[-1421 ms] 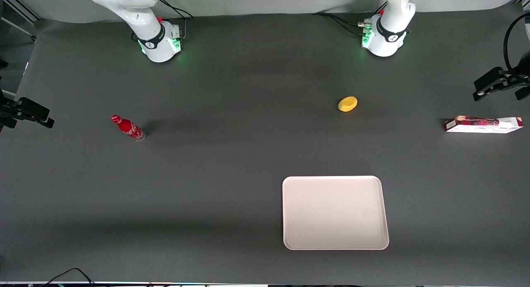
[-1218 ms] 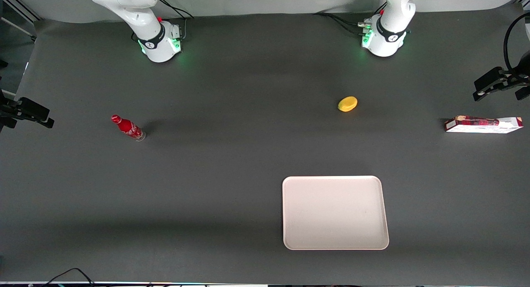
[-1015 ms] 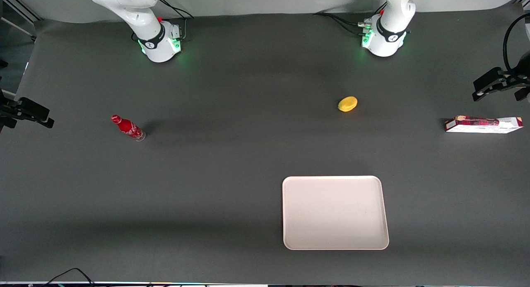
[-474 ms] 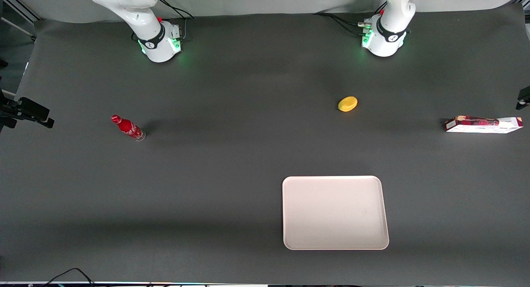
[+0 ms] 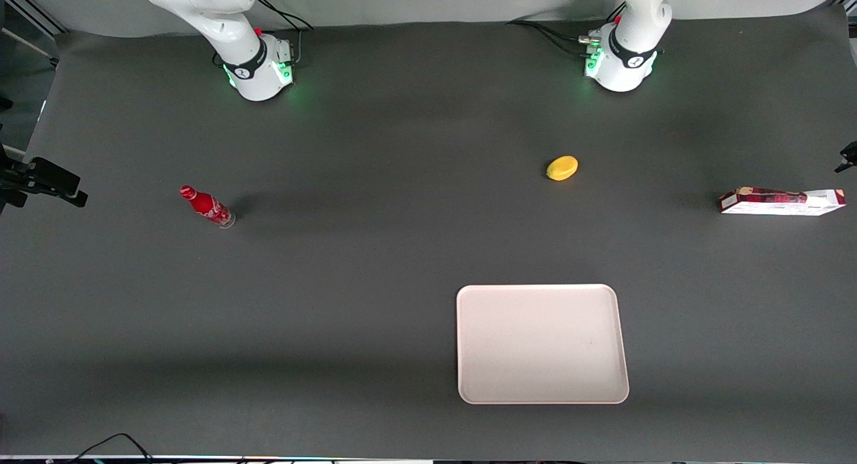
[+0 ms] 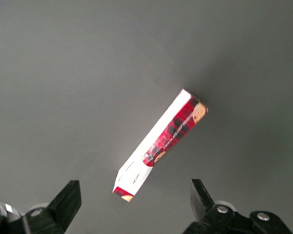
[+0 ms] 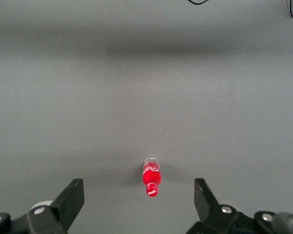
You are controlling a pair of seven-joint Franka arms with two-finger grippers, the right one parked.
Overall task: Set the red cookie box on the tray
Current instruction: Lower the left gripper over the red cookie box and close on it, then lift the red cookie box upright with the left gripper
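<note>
The red cookie box lies flat on the dark table toward the working arm's end, its white side facing the front camera. In the left wrist view the red cookie box lies slantwise on the mat. My left gripper hangs above it, open and empty, with one black fingertip on either side of the box's white-label end. In the front view only a dark tip of the gripper shows at the picture's edge, above the box. The pale pinkish tray lies empty, nearer the front camera than the box.
A yellow lemon-shaped thing lies between the working arm's base and the tray. A red soda bottle stands toward the parked arm's end and also shows in the right wrist view.
My left gripper has moved sideways almost out of the front view, past the table's working-arm end. The box, tray, lemon and bottle have not moved.
</note>
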